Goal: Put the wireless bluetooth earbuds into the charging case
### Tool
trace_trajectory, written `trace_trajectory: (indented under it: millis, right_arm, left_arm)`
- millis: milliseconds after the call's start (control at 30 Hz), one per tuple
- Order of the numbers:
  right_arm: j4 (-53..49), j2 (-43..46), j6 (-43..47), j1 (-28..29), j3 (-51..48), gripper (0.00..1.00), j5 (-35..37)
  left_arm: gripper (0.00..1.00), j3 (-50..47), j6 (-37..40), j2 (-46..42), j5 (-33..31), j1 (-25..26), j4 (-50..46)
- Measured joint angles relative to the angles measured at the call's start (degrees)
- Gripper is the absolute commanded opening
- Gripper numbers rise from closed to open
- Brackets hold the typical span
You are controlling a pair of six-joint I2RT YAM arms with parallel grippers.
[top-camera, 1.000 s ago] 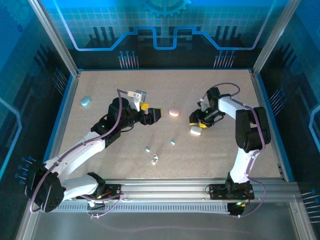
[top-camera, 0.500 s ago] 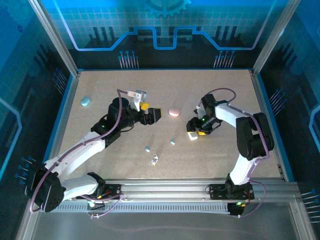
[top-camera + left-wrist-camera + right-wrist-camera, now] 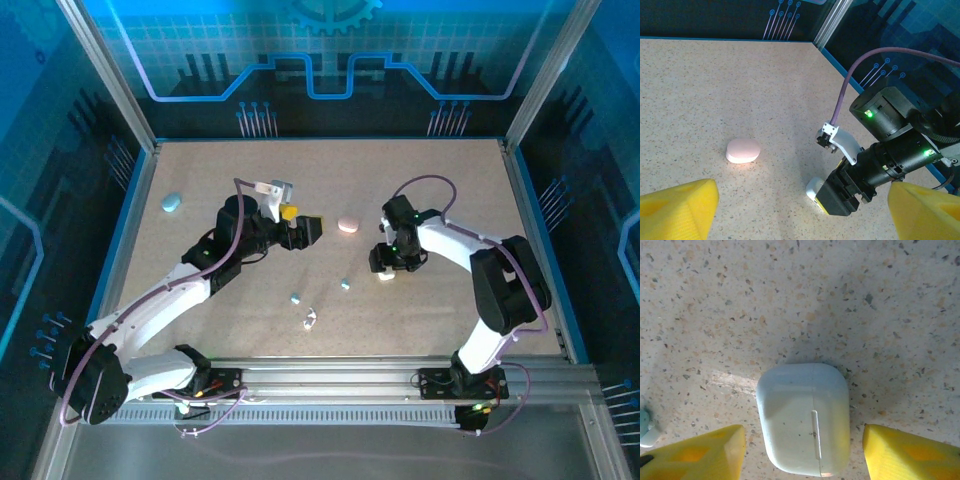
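The earbuds (image 3: 296,298) lie loose on the tabletop (image 3: 450,170) in the lower middle of the top view: two light blue ones, with a whitish bit (image 3: 309,320) just below them that is too small to make out. None is in a case yet.

The right hand (image 3: 384,262) sits right of centre, directly over the white charging case (image 3: 804,417). In the right wrist view its yellow fingers (image 3: 695,450) are spread wide, one on each side of the case. A gap shows on both sides, so it is gripping nothing. The case lies flat with its lid shut, and a thin seam line shows on top.

The left hand (image 3: 308,230) hovers left of centre, parted and empty, and faces the pink case (image 3: 743,150). A light blue case (image 3: 172,203) lies far off at the left edge.

The step in hand looks like taking hold of the white case. Next, the right fingers probably need to close squarely on its two flanks without sliding it. The lid would then have to be opened before any earbud goes in.
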State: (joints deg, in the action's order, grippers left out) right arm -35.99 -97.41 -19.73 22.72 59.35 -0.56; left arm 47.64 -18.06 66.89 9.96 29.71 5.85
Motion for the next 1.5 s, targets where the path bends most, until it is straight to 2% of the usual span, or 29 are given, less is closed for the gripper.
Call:
trace_trajectory:
  millis: [233,500,633,733,833,967,1067,1267,1400,1500]
  right_arm:
    - [0.0,-2.54,-0.2,2.34,0.0,0.59,2.14]
    - [-0.76,-3.08,-0.22,2.78,0.72,0.41,4.2]
    - [0.13,-1.42,0.31,2.84,0.35,0.38,4.15]
    - [2.12,6.12,1.81,2.91,-1.88,0.38,3.48]
    - [5.33,18.53,4.87,3.17,-3.98,0.39,2.38]
    - [13.11,34.82,11.82,4.15,-6.69,0.4,0.37]
    - [17.42,42.73,18.03,5.2,-8.33,0.4,-1.27]
    - [18.51,46.01,30.27,8.04,-7.58,0.41,-2.49]
    - [17.38,45.2,35.12,9.35,-6.08,0.41,-2.47]
    - [17.35,45.13,37.46,10.58,-5.77,0.41,-2.4]
  left_arm:
    - [0.88,0.0,0.0,0.0,-0.02,0.0,0.0]
    - [0.87,0.0,0.0,0.0,-0.02,0.0,0.0]
    - [0.85,0.0,-0.04,0.0,-0.02,0.0,0.0]
    - [0.82,0.0,-0.48,0.0,0.24,0.0,0.0]
    - [0.8,0.83,-1.6,0.31,2.23,0.0,-0.04]
    - [0.77,4.79,-2.86,2.1,7.74,0.02,0.02]
    - [0.77,8.74,-3.06,3.96,11.96,0.46,0.02]
    - [0.77,14.75,-2.47,6.78,18.16,4.35,-0.5]
    - [0.7,17.44,-1.05,9.07,20.74,6.71,-2.45]
    - [0.68,19.28,-0.28,11.26,21.31,7.41,-4.68]
